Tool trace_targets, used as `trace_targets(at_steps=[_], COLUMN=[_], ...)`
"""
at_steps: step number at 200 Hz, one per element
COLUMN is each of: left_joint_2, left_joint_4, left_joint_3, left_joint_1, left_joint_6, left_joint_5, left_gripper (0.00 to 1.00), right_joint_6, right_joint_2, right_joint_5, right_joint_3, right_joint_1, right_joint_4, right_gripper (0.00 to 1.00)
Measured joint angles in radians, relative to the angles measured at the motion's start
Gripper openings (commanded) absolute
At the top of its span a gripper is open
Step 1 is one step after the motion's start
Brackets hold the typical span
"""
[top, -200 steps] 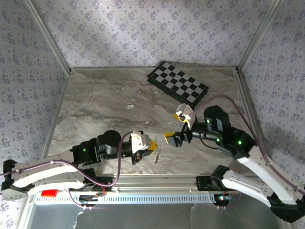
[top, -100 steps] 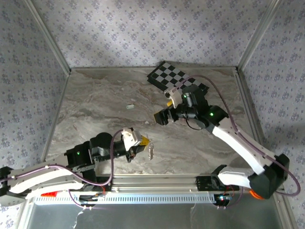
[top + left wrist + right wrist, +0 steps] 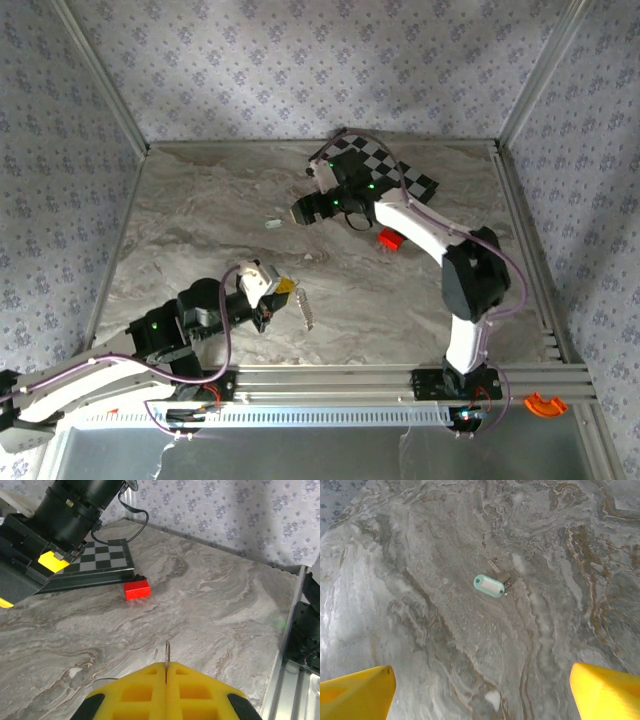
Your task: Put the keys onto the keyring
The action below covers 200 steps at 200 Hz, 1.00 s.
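1. The left gripper [image 3: 166, 668], at the bottom centre of its wrist view, is pressed together on the keyring [image 3: 167, 656]; seen from above, the metal slants out at lower centre.
2. The right gripper [image 3: 481, 687] is spread wide; the mint-green key [image 3: 489, 585] lies mid-frame on the table [image 3: 420, 555], a grey key [image 3: 503, 577] touching it.

The top external camera looked down from above and behind the arm bases across the whole table [image 3: 200, 220]. The left wrist camera sat well above the table, facing far-right toward the chessboard [image 3: 100, 562] and red block [image 3: 137, 589], both shared with the top view. The right wrist camera looked down at a slant, from well above the mint-green key-like piece [image 3: 489, 585].
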Motion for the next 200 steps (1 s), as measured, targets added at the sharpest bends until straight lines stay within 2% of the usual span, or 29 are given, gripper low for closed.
trace_targets(at_steps=[37,66,98,159,200], left_joint_2=[-0.025,-0.051,-0.070,-0.090,-0.119], left_joint_4=[-0.038,-0.057,-0.074,-0.089,-0.094], left_joint_3=[-0.007,-0.008,-0.008,-0.010,-0.031], left_joint_1=[0.051,0.067,0.081,0.096,0.098], left_joint_6=[-0.019,-0.029,-0.042,-0.051,-0.061], left_joint_5=[-0.004,-0.005,-0.017,-0.040,-0.044], left_gripper=[0.00,0.00,0.00,0.00,0.00], right_joint_6=[-0.006,0.001,0.011,0.037,0.082], right_joint_2=[0.166,0.270,0.375,0.444,0.492], right_joint_5=[-0.027,-0.039,-0.040,-0.049,-0.071], right_joint_3=[0.150,0.243,0.340,0.386,0.404], right_joint_1=[-0.003,-0.015,-0.030,-0.030,-0.029], right_joint_4=[-0.036,-0.063,-0.092,-0.108,-0.084], right_gripper=[0.89,0.84,0.83,0.81,0.72])
